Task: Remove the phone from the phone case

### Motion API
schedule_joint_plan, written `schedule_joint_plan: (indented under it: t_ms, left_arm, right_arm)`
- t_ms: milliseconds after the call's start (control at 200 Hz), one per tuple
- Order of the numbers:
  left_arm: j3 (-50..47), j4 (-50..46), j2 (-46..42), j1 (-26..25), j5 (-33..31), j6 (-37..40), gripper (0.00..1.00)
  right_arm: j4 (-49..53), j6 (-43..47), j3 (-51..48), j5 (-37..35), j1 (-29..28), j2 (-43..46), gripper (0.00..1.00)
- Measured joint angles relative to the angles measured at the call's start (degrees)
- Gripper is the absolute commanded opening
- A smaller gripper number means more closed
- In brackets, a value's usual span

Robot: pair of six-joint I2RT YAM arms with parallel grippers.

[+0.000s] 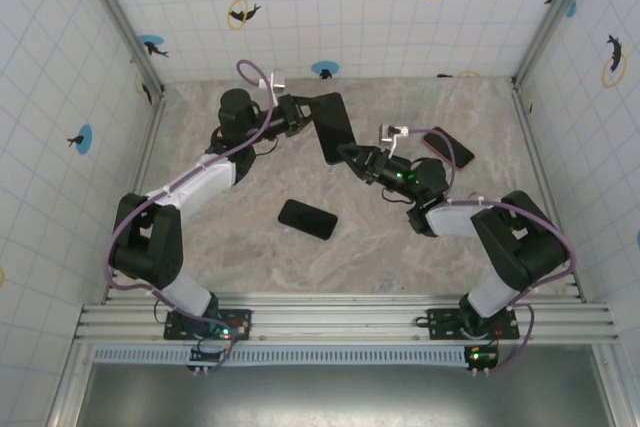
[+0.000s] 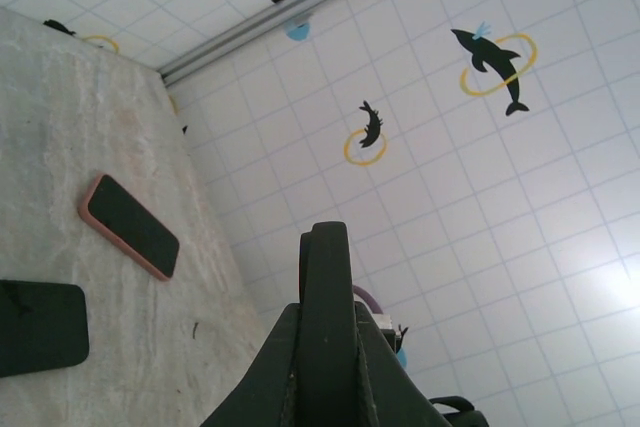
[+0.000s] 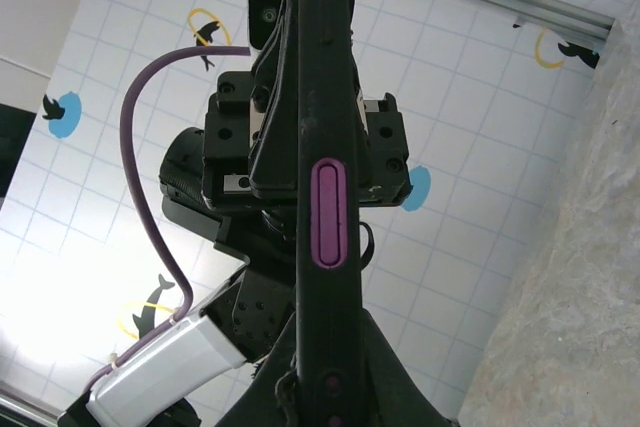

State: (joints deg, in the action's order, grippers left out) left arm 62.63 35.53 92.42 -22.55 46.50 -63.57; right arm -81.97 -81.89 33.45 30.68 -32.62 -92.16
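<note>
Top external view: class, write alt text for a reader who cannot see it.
The left gripper and right gripper clamp a black cased phone above a grey marbled table. A black phone-shaped slab and a pink-cased phone lie on it.

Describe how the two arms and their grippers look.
Both the left arm and the right arm have black joints, white link shells and a purple cable running alongside. The left gripper and the right gripper are black, with narrow tapering fingers. Green lights glow on the right wrist.
</note>
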Motion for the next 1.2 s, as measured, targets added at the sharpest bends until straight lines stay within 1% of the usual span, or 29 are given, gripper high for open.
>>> schedule_joint_plan:
  t_ms: [20, 60, 115, 155, 255, 370, 561, 656, 746, 896, 1201]
  left_arm:
    - [0.0, 0.15, 0.0, 0.0, 0.04, -0.17, 0.0]
    - [0.0, 0.24, 0.0, 0.0, 0.11, -0.46, 0.0]
    - [0.0, 0.42, 0.0, 0.0, 0.26, -1.01, 0.0]
    - [0.0, 0.63, 0.0, 0.0, 0.35, -0.96, 0.0]
    - [0.0, 0.96, 0.0, -0.07, -0.11, -1.07, 0.0]
    - [-0.02, 1.95, 0.0, -0.07, -2.82, -2.58, 0.0]
    - [-1.05, 4.02, -0.04, -0.7, -10.08, -6.21, 0.0]
    - [-1.25, 4.11, -0.04, -1.46, -12.52, -7.91, 0.0]
    - [-1.27, 5.01, -0.04, -2.69, -13.92, -9.16, 0.0]
    - [-1.27, 6.08, -0.04, -4.37, -14.78, -10.25, 0.0]
    - [-1.97, 6.6, -0.07, -4.42, -15.56, -11.1, 0.0]
  right_arm:
    - [-0.04, 0.02, 0.0, 0.04, 0.0, 0.0, 0.05]
    - [-0.07, 0.02, 0.02, 0.04, 0.0, 0.0, 0.11]
    - [-0.13, 0.15, 0.02, 0.04, 0.0, 0.0, 0.25]
    - [0.04, 0.5, 0.0, 0.0, 0.0, 0.02, 0.31]
    - [0.7, 1.49, -0.09, -0.37, -0.02, 0.37, 0.4]
    - [2.89, 5.11, -1.31, -1.77, -0.31, 2.64, 0.44]
    - [8.98, 15.67, -2.99, -7.65, -3.76, 8.31, 0.44]
    - [11.17, 20.65, -2.99, -10.12, -5.46, 9.14, 0.41]
    - [12.66, 23.74, -2.99, -11.82, -5.79, 9.16, 0.37]
    - [13.18, 26.34, -2.99, -13.09, -5.81, 9.16, 0.3]
    - [11.17, 27.08, -2.97, -13.49, -5.9, 9.16, 0.27]
